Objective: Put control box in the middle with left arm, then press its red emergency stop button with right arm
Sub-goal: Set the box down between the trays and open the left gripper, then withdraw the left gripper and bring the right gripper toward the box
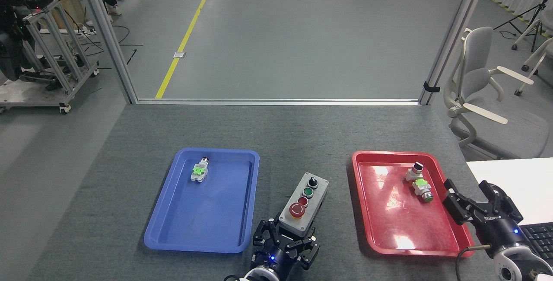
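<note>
- Grey felt-covered table point(276, 134), with bare grey floor and a yellow floor line beyond its far edge.
- Control box point(303, 205): oblong, light grey top on black base, lying on the table between the two trays, long axis angled slightly to the right going away from the robot.
- Red emergency stop button point(296, 210): at the near end of the control box, facing up; the small red, green and black controls run away from it along the box.
- Left gripper point(285, 244): comes up from the bottom edge, just behind the near end of the control box, blue light lit; its black fingers are opening around that end.
- Right gripper point(475, 201): well to the right of the control box, over the near right rim of the red tray, pointing up and left, jaws apart and holding nothing.
- Blue tray point(173, 229): left of the control box, holding one small white-and-green switch part point(199, 170).
- Red tray point(371, 229): right of the control box, holding two switch parts point(419, 179).
</note>
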`<state>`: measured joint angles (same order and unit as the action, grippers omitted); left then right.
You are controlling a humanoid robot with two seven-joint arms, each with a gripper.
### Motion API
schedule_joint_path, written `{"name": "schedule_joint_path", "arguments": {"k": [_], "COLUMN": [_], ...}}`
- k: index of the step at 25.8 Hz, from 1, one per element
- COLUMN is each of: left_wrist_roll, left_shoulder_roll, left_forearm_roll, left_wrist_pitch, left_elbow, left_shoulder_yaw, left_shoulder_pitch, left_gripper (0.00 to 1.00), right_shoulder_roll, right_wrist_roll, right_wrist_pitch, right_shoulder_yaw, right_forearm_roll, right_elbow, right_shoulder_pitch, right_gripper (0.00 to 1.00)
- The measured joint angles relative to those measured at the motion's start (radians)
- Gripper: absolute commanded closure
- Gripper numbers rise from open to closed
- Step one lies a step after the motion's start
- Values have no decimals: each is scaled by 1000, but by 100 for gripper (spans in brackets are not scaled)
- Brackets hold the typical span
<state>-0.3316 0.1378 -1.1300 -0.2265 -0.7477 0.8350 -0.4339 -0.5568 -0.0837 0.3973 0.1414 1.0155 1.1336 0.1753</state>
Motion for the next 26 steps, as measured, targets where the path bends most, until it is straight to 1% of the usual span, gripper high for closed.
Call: {"name": "schedule_joint_path", "arguments": {"k": [5, 6, 7, 9, 11, 12, 14, 15, 16, 18, 20, 21, 23, 25, 26], "left_wrist_roll": [-12, -22, -31, -45, -59, -63, -67, -67, -67, -67, -63, -59, -49, -14, 15], "left_shoulder_roll": [-9, -19, -33, -81, -129, -153, -198, -220, -244, -286, -325, -345, -371, -389, -393], "left_forearm_roll": [-5, -7, -10, -19, -31, -37, -45, -48, -50, -52, -52, -51, -47, -42, -41], "left_wrist_pitch": [-30, -46, -66, -114, -139, -153, -174, -180, -186, -192, -189, -186, -152, -84, -29], "left_elbow": [-84, -116, -147, -237, -327, -372, -445, -479, -513, -569, -615, -632, -653, -662, -665], "left_shoulder_yaw": [-6, -7, -7, -8, -9, -10, -25, -40, -63, -114, -172, -206, -269, -342, -384], "left_shoulder_pitch": [56, 69, 82, 114, 144, 158, 179, 191, 205, 234, 260, 271, 282, 289, 292], "left_gripper": [1, 1, 1, 1, 1, 1, 1, 1, 1, 1, 1, 1, 1, 1, 1], "right_shoulder_roll": [-1, -3, -5, -12, -17, -18, -19, -20, -21, -21, -16, -12, 2, 22, 31], "right_wrist_roll": [6, 6, 8, 9, 7, 3, -3, -4, -5, -6, -7, -7, -7, -10, -11], "right_wrist_pitch": [1, 1, 1, -6, -11, -13, -19, -20, -22, -24, -25, -26, -26, -22, -20], "right_shoulder_yaw": [-2, -2, -2, -2, -7, -16, -54, -78, -110, -179, -273, -323, -427, -529, -570], "right_forearm_roll": [0, 0, 0, 0, 0, 0, 0, 0, 0, 1, 2, 3, 4, 6, 8], "right_elbow": [0, 0, 0, 0, -1, -1, -1, -2, -3, -8, -16, -22, -38, -50, -54], "right_shoulder_pitch": [-4, -4, -3, 3, 9, 14, 32, 44, 57, 92, 137, 159, 204, 238, 250], "right_gripper": [1, 1, 4, 21, 40, 48, 58, 66, 71, 76, 95, 100, 100, 100, 100]}}
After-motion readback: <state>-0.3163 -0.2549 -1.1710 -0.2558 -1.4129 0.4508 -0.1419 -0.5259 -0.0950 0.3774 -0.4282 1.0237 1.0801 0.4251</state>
